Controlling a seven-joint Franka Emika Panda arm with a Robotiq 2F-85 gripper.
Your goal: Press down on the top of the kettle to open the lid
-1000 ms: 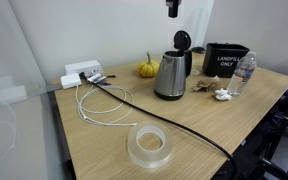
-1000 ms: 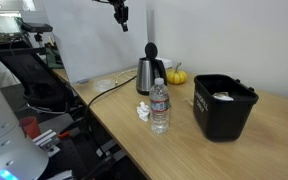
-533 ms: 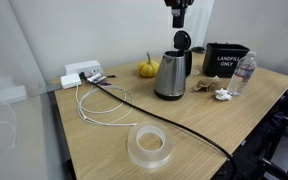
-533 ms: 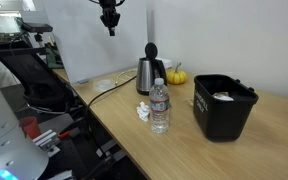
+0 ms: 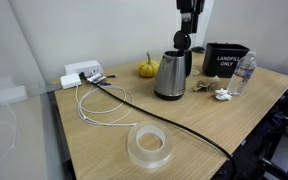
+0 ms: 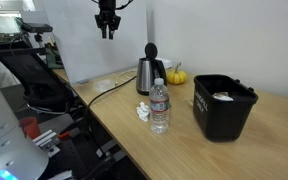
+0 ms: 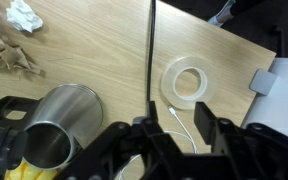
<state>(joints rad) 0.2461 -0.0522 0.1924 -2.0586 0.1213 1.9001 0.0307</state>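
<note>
Steel kettle sits toward the back of the tabletop, between the little orange pumpkin and the black bin, with nothing touching it as far as I can see. Funny bit: the lid looks like it's already standing up on its hinge in both exterior views. My wrist view also seems to look down into the kettle's open steel mouth, low on the left. It's small and dark down there, so I won't swear it's fully open.

What's changed over the last second: the pincer has slid sideways and dropped a touch. In an exterior view it now lines up right above the lid. But in an exterior view the pincer hangs high and well off to the side of the kettle, so I reckon that lineup is just the camera angle. The wrist view agrees: the tape roll and the black cable lie past the fingers, and the kettle is off to one side.

Pincer is spread and holding nothing, not touching anything.

My read: I'm mid-approach and no press is happening right now. If the lid really is up, there's not much left to do. Otherwise I need to get centred over the top before coming down.
</note>
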